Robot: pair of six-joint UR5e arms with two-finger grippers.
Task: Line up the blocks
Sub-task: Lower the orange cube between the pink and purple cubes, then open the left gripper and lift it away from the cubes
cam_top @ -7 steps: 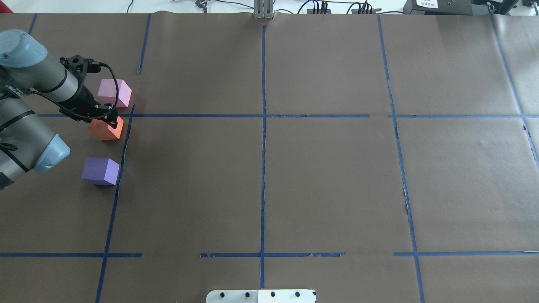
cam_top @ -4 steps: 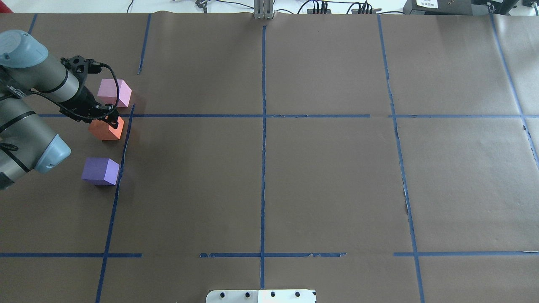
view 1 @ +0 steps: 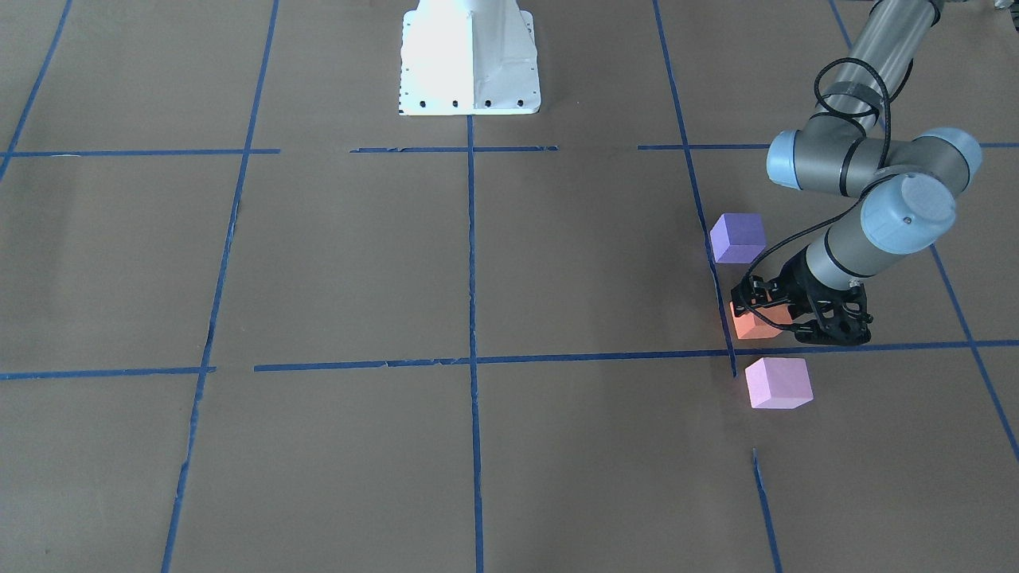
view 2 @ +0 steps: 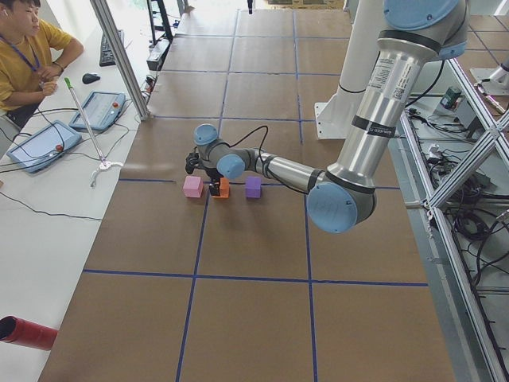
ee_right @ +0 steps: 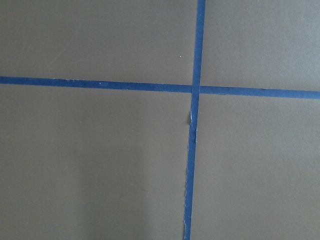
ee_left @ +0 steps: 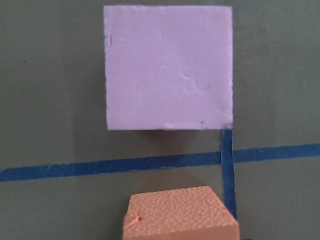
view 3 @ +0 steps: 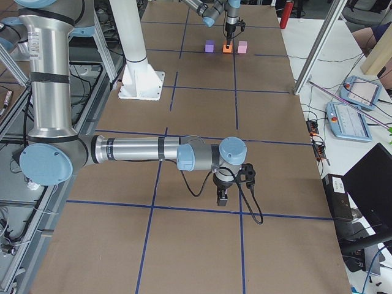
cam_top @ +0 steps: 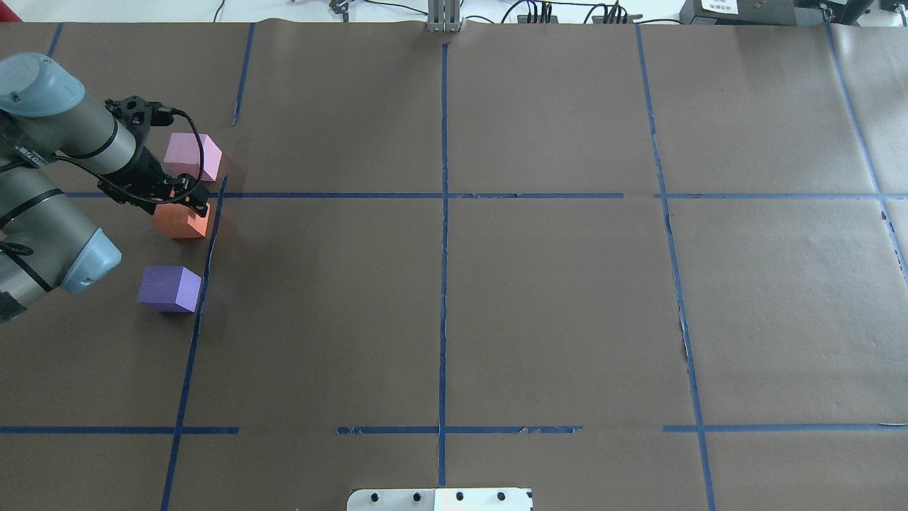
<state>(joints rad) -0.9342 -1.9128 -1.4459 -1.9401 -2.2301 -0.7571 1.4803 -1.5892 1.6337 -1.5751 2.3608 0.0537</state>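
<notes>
Blocks stand in a loose column close to the table's left edge, beside a blue tape line that runs from the robot's edge toward the far edge. Nearest the robot, the violet-purple block lies free and has not moved over the last second. Beyond it, the orange block sits under the left gripper, whose fingers straddle it. The cube has crept a little toward the tape line along with the gripper, but the fingers are now opening around it. That small slide sets it closer beside the tape, roughly in step with the violet one. Farthest, just past a crossing tape strip, the pale pink-lilac block stays where it was, apart from the orange one. The row now looks nearly straight. What seems left is lifting the gripper away from the orange cube and perhaps evening the gaps. The right gripper hangs over bare paper toward the right edge, and I cannot tell whether its fingers are apart or together.
</notes>
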